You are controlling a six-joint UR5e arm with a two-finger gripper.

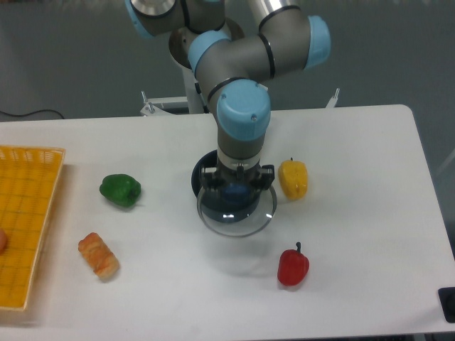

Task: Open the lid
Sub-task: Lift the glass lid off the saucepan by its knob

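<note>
Glossy clear glass lid with thin metal rim; smooth matt white table.

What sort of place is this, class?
Probably a robotics lab: an arm's gripper holds a glass lid above a white table, with toy-like peppers such as the red one and a grey floor.

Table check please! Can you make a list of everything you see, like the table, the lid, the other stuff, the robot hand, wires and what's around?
Surface: white table, mostly bare.
Job's things: glass lid with blue knob, lifted and offset toward the camera from the dark blue saucepan.
Clutter: green pepper, yellow pepper, red pepper, bread piece, yellow basket at the left edge.
Grippers: gripper pointing down, shut on the knob.
Cables: one dark cable behind the table, far left.
Surroundings: grey floor; dark object at the lower right edge.
</note>
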